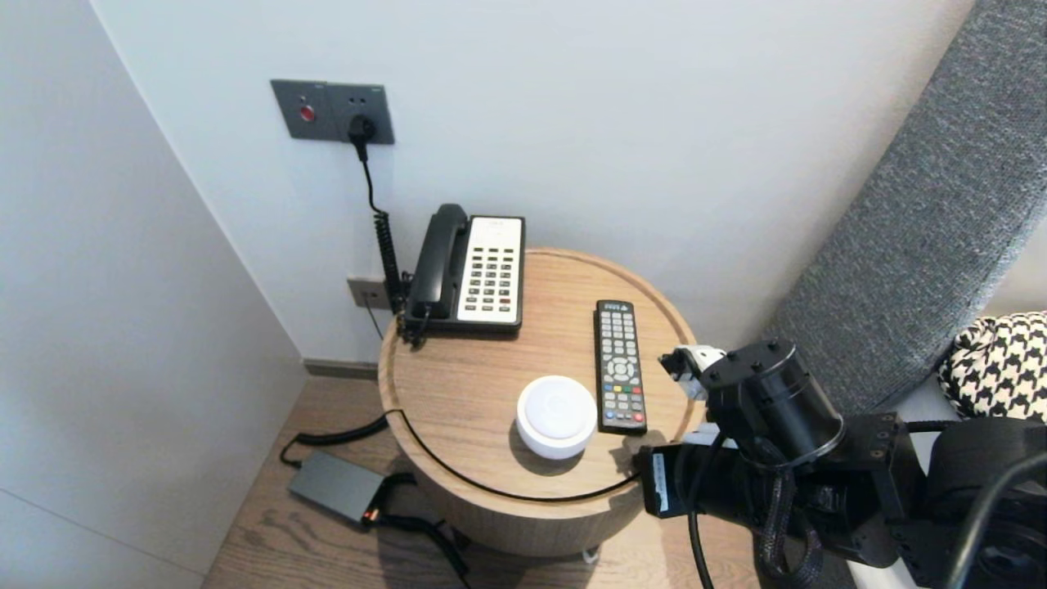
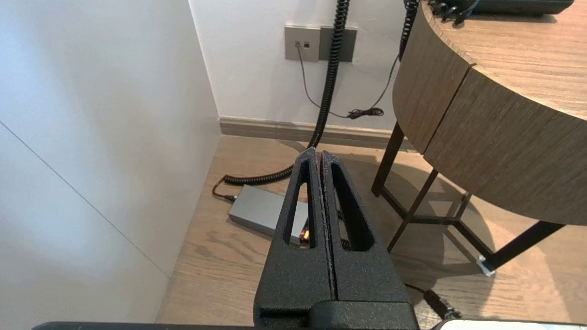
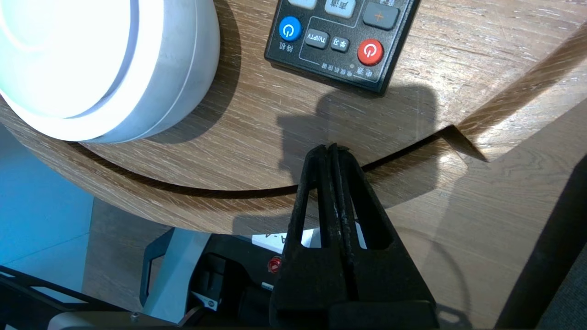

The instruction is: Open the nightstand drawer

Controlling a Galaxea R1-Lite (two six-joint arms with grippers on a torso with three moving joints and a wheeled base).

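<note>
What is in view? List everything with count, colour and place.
table: one, wooden, round, by the wall.
remote: one, black, table's right side.
round device: one, white, left of the remote.
telephone: one, black and white, table's back.
adapter: one, grey, floor left of table.
cushion: one, black-and-white, far right.
right tool: one, black, shut, table's near edge by the remote.
left tool: one, black, shut, low beside the table.

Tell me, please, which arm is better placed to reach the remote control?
Likely the right: the right gripper, shut, is at the near edge of the table, close to the remote control. The left gripper hangs low beside it.
</note>
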